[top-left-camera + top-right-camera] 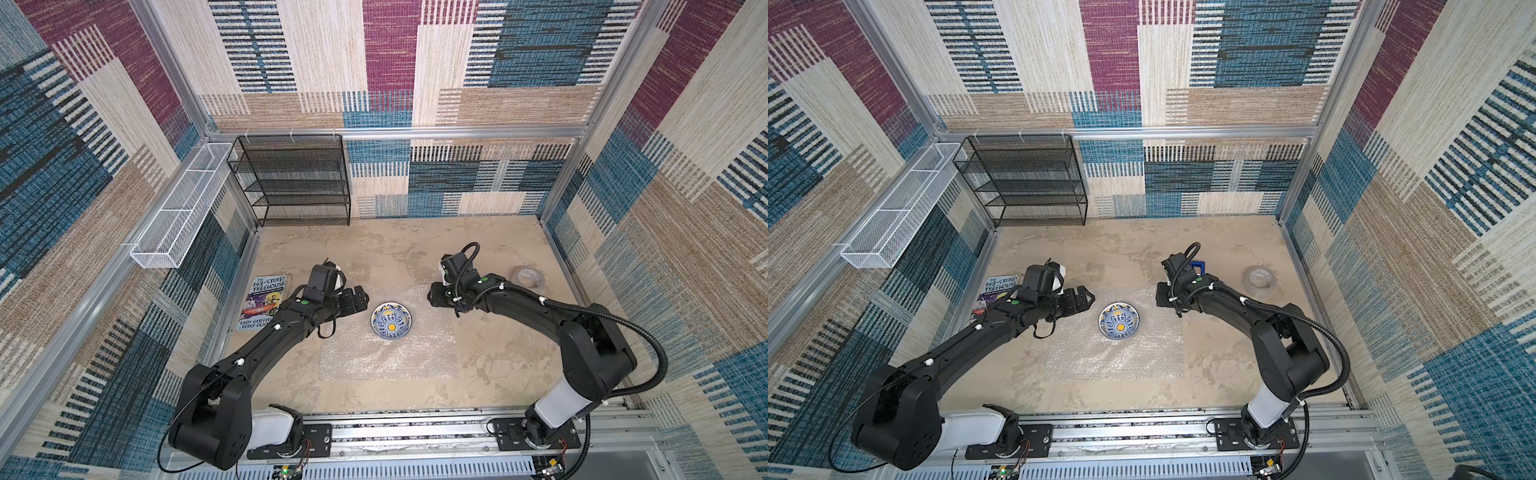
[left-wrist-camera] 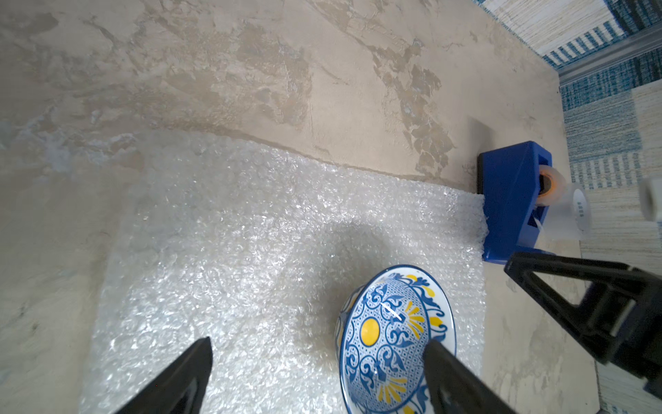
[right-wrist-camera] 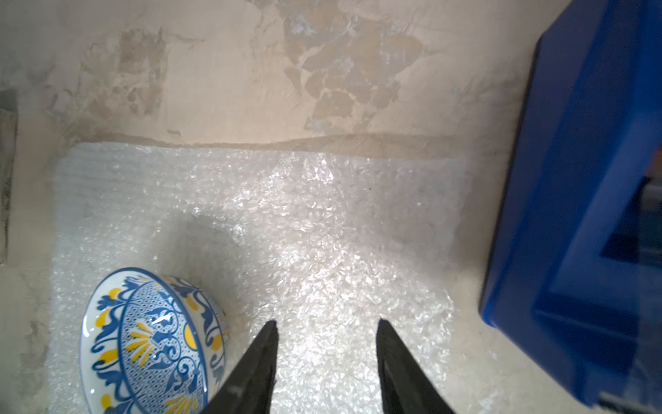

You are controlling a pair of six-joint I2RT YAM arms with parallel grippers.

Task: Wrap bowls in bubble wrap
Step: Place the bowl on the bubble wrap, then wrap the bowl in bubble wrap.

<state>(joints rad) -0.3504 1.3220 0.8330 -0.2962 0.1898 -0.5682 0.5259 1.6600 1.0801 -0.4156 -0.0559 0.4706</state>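
Robot lab cell, aluminium frame (image 1: 395,133)

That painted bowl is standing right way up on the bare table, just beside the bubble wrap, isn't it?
Not quite. The bowl does stand right way up, but it is on the bubble wrap itself, near its far edge, not on the bare table. Both top views show the wrap spreading under and around it.

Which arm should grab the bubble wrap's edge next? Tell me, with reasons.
Probably right: the right gripper hovers open over bare bubble wrap, clear of the bowl. The left gripper, also open, sits closer to the bowl.
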